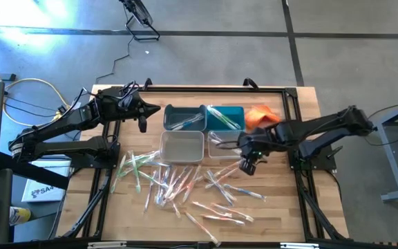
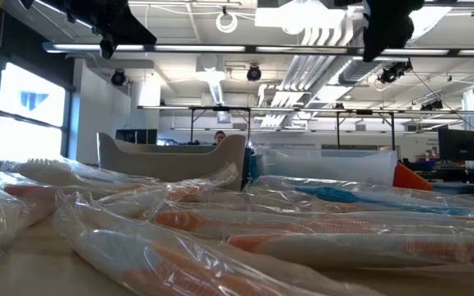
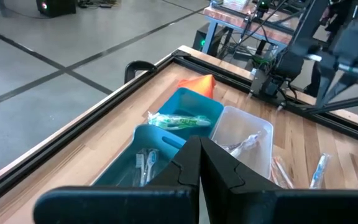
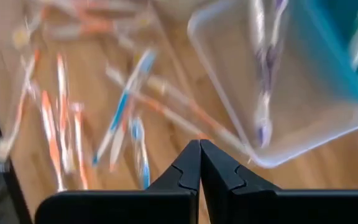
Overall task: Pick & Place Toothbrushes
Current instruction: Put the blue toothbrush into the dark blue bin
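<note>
Where the table is bare, toothbrushes [image 1: 185,187] just beside the empty, closed right gripper [image 1: 247,166].

Both end effectors [image 1: 144,117] [image 1: 246,166] closed, empty.

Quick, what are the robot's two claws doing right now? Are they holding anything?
Left gripper: shut, holding nothing, beside the bins.
Right gripper: shut, holding nothing, over the toothbrushes.

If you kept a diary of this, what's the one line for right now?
left gripper: jaws shut, empty, beside bins | right gripper: jaws shut, empty, over toothbrushes | most unsorted
</note>
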